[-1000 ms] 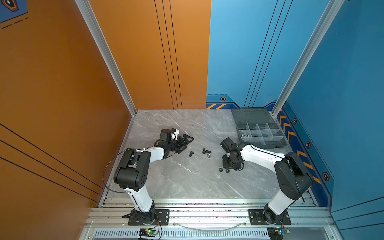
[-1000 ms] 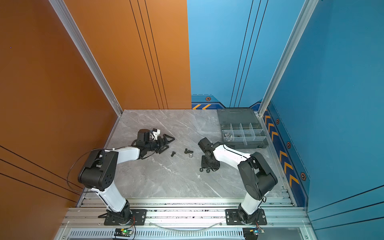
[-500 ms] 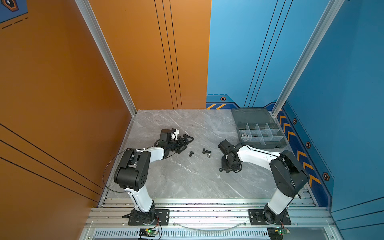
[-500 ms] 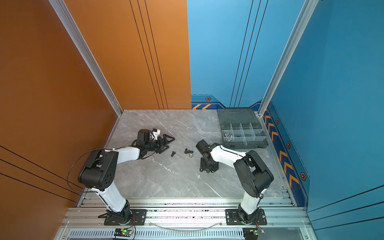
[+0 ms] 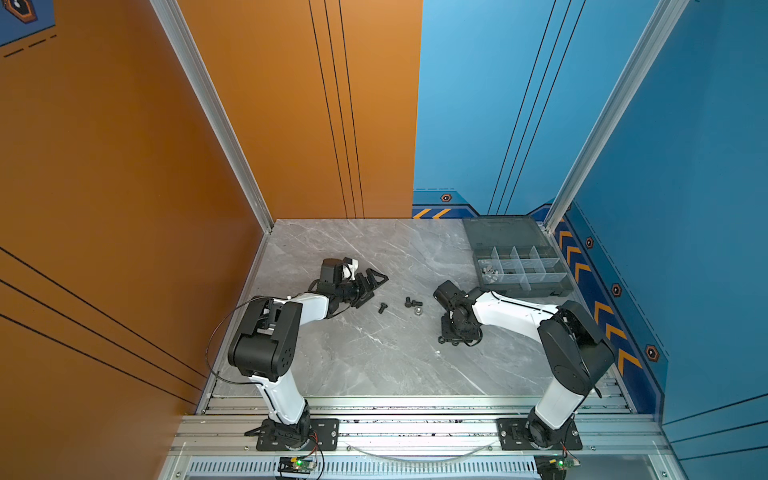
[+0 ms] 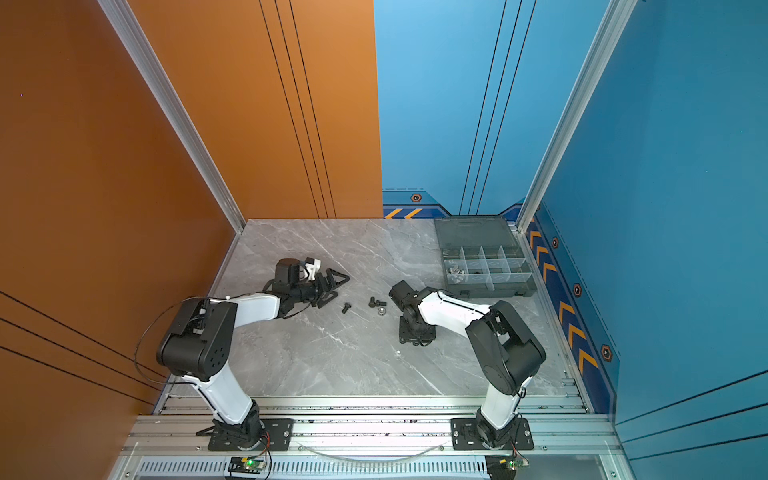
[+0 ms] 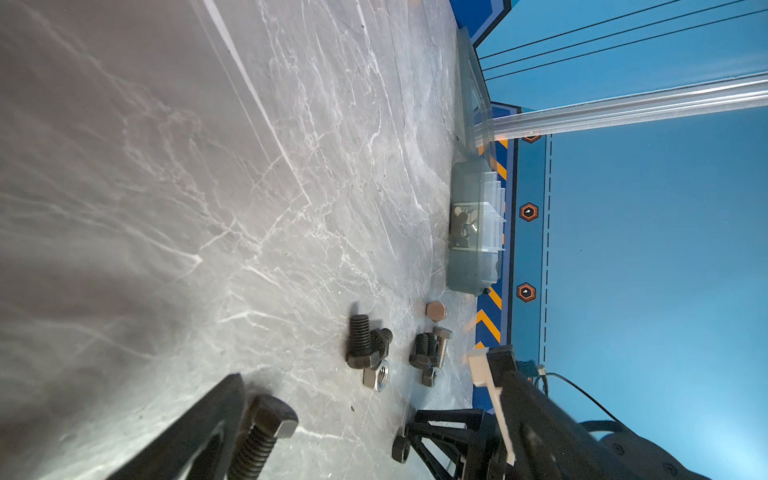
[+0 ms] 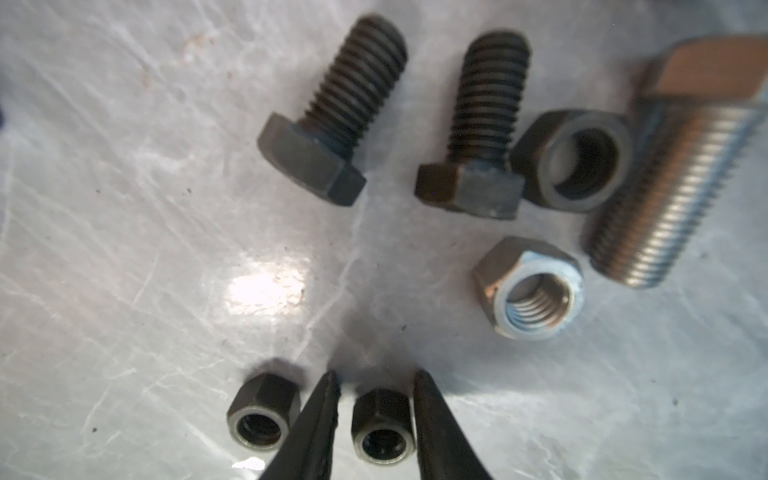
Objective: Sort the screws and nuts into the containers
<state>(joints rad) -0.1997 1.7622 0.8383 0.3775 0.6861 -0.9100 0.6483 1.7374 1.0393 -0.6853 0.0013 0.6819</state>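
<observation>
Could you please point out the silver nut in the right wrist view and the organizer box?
silver nut [image 8: 528,286]: right wrist view, on its threaded bore.
organizer box [image 5: 503,232]: in a top view, on its open lid.

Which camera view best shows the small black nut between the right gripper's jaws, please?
The right wrist view: the black nut sits close up between the jaws of the right gripper, hole facing the camera. In both top views the gripper hides it. The left wrist view shows the gripper from afar; the nut is indistinct.
</observation>
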